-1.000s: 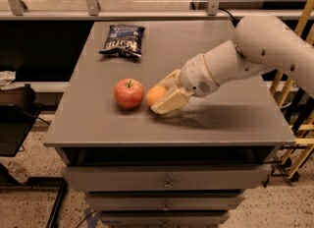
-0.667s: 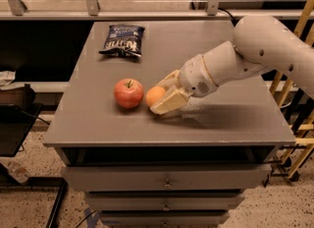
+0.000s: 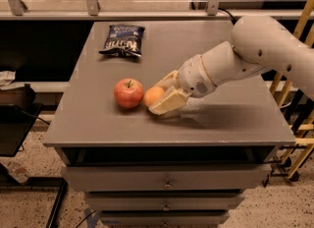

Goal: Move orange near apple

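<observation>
A red apple (image 3: 128,93) with a short stem stands on the grey table (image 3: 162,124), left of centre. A small orange (image 3: 153,96) lies right beside it, close to touching its right side. My gripper (image 3: 161,96) reaches in from the right on a white arm. Its cream fingers (image 3: 168,102) sit on either side of the orange, one behind it and one in front, opening around it at table level.
A dark blue chip bag (image 3: 122,40) lies at the back left of the table. Drawers (image 3: 167,178) sit under the table's front edge. A yellow wooden frame (image 3: 299,124) stands to the right. A railing (image 3: 147,13) runs behind the table.
The gripper and the orange have shifted a little left, bringing the orange closer to the apple. The apple has not moved.
</observation>
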You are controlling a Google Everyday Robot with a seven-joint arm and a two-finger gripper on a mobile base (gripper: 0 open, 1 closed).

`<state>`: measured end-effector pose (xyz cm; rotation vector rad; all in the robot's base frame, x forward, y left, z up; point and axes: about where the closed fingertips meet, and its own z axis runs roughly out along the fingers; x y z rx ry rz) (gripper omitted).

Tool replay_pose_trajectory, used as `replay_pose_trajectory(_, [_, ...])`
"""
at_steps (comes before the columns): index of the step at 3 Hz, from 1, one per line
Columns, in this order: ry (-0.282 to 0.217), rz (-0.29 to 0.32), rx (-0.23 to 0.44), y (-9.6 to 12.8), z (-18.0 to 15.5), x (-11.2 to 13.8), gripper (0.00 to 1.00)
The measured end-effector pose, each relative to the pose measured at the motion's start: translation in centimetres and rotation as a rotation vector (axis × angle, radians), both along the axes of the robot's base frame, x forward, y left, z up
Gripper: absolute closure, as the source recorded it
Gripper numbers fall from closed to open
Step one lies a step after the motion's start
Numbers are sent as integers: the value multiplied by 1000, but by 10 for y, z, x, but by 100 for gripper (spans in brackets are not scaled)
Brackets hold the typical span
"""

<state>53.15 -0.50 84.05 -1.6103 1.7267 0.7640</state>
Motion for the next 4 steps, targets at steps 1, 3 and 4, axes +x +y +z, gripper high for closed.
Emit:
replay_pose_trajectory(1, [1,4,0,2,0,-1,15])
replay_pose_trajectory(3, [1,7,-1,4,0,-1,0])
replay_pose_trajectory(4, [-30,-4,-18,-12,11,-8,0])
